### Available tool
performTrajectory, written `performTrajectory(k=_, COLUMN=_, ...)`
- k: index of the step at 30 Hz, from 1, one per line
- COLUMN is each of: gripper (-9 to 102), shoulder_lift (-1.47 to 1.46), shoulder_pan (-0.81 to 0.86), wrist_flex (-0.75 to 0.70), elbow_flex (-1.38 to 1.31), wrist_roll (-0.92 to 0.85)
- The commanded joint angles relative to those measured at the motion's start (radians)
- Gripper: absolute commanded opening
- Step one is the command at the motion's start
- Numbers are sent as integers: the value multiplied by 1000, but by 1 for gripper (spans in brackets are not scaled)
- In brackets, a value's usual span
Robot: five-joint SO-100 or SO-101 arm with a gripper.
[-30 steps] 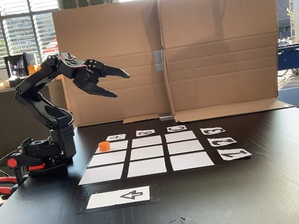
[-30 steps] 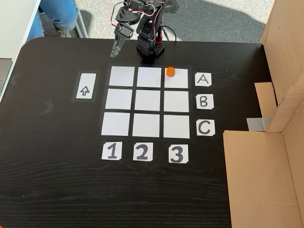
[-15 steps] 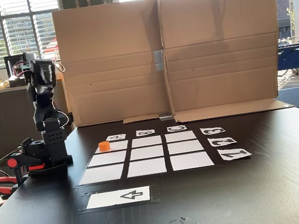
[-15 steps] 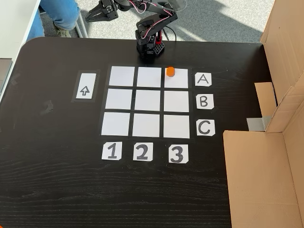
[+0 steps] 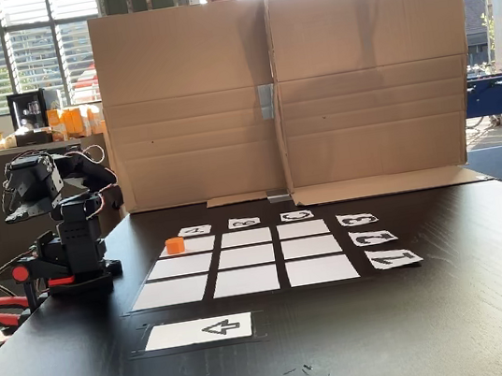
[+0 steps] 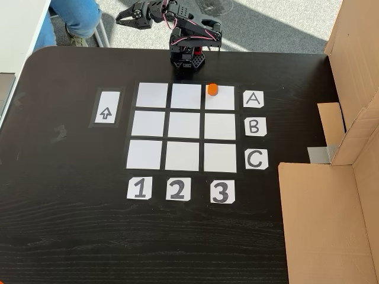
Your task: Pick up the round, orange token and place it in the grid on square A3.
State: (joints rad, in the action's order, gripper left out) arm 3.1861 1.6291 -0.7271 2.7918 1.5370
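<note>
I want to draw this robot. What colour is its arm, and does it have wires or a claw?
The arm is black all over, made of chunky blocks joined together. Thin red and white wires loop along it. At the end sits a black claw, the gripper, with two pointed fingers. In a fixed view from the side, red-handled clamps hold its base to the table.

The table (image 6: 71, 236) is dark, almost black wood with a visible grain and a low sheen. The grid (image 6: 185, 126) consists of matt white paper cells on a black backing. The letter and number tags and the arrow card (image 6: 106, 107) are likewise matt white paper. The token (image 6: 212, 89) appears as smooth orange plastic. The screen (image 5: 311, 84) is plain brown corrugated cardboard, matt. The arm (image 6: 189, 35) is black plastic.
</note>
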Motion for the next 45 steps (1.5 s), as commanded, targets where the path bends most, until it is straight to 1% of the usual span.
performTrajectory(k=1, gripper=-1, shoulder_lift=101, shoulder_pan=71, wrist_flex=8, elbow_flex=97, wrist_roll=2)
performTrajectory(k=3, gripper=0, shoulder_lift=140, shoulder_pan=98, wrist_flex=12, elbow_flex=149, wrist_roll=0)
performTrajectory(k=11, gripper=0, shoulder_lift=141, shoulder_pan=143, wrist_flex=20, elbow_flex=256, wrist_roll=-31)
performTrajectory(k=45, gripper=0, shoulder_lift=141, shoulder_pan=156, wrist_flex=23, elbow_flex=259, wrist_roll=-29)
